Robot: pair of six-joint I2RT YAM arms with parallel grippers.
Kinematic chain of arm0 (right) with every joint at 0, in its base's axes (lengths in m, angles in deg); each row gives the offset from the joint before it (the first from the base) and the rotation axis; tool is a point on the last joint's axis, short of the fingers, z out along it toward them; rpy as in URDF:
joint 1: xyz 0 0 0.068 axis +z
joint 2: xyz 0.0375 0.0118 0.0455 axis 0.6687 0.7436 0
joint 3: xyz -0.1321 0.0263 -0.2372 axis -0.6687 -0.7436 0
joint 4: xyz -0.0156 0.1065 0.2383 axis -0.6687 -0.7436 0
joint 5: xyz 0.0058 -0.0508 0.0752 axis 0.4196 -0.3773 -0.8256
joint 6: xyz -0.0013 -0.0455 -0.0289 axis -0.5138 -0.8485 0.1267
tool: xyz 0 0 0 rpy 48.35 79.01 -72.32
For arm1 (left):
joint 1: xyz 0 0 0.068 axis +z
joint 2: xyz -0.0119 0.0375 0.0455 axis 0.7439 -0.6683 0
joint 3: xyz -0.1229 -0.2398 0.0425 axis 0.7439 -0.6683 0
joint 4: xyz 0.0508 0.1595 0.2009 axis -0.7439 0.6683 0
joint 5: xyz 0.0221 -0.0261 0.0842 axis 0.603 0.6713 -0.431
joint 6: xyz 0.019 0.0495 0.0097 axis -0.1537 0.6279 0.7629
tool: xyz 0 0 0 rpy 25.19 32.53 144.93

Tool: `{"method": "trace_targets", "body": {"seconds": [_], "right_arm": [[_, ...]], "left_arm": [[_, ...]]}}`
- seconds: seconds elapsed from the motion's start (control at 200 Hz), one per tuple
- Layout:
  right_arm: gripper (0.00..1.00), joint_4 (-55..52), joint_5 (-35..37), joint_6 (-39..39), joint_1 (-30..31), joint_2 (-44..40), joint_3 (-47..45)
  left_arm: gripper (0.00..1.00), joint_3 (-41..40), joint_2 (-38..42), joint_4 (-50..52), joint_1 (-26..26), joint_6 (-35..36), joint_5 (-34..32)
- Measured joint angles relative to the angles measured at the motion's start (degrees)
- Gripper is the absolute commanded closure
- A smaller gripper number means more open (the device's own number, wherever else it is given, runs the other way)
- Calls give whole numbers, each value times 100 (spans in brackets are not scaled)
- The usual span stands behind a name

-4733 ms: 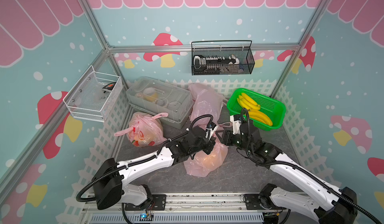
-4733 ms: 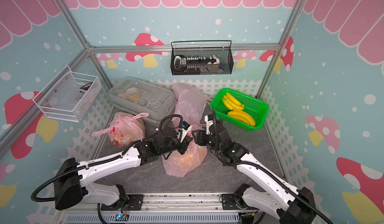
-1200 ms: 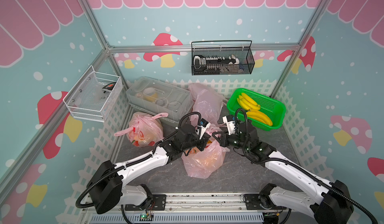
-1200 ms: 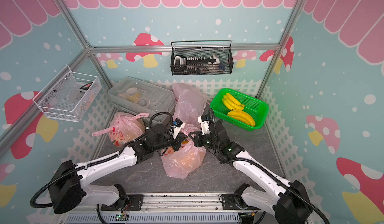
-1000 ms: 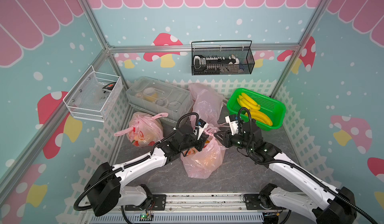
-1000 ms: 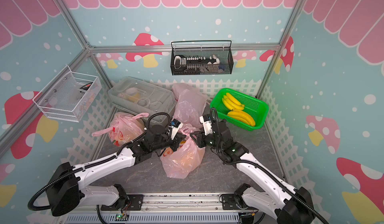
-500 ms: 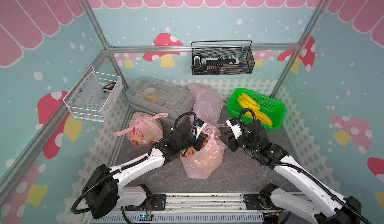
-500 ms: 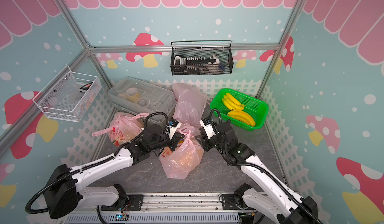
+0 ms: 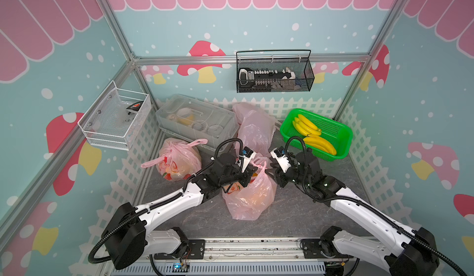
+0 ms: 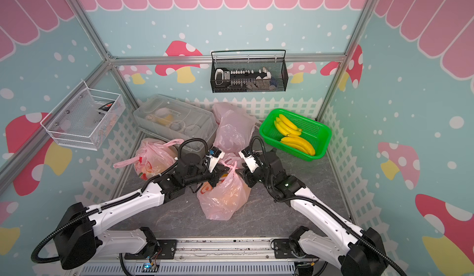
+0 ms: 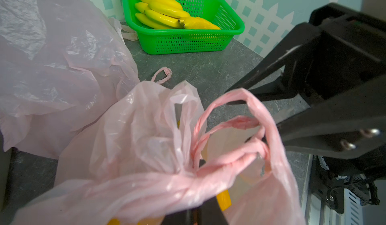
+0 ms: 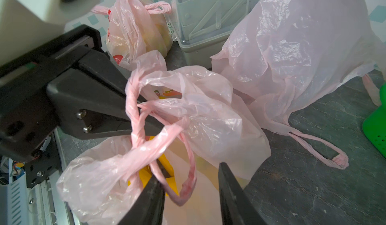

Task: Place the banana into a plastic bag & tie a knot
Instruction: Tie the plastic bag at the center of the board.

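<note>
Halfway into knotting the bag (image 9: pixel 250 197) at desk (image 9: pixel 295 210) centre, banana (image 11: pixel 223 197) inside: pinching one handle (image 11: pixel 156 190) in shut left fingers (image 12: pixel 100 109) at nine o'clock, closing parted, empty right fingers (image 12: pixel 150 196) squarely on the three-o'clock loop (image 12: pixel 188 190).

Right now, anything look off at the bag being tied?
Yes. On the middle pink bag, a twisted handle is looped round the shut left claw, not just pinched, so it may snag on withdrawal. The right claw is open, and there is no tight knot yet.
</note>
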Motion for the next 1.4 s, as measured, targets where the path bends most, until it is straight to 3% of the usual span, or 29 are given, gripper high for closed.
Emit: {"method": "trace_targets", "body": {"seconds": [0.175, 0.595, 0.861, 1.056, 1.246, 1.401], "right_arm": [[100, 17, 94, -70, 144, 319, 92], [100, -129, 1021, 249, 350, -70, 199], [100, -664, 2299, 529, 96, -118, 205], [100, -745, 2439, 621, 81, -120, 205], [100, -741, 2413, 684, 111, -120, 205], [100, -750, 2806, 909, -72, -92, 70]], "left_arm": [[100, 0, 0, 9, 0, -4, 42], [100, -389, 428, -243, 205, -369, 295], [100, -726, 925, -267, 546, -621, 138], [100, -1025, 1314, -380, 686, -916, -39], [100, -1281, 1679, -323, 960, -1259, -603], [100, -1469, 1757, 133, 1207, -1541, -1703]]}}
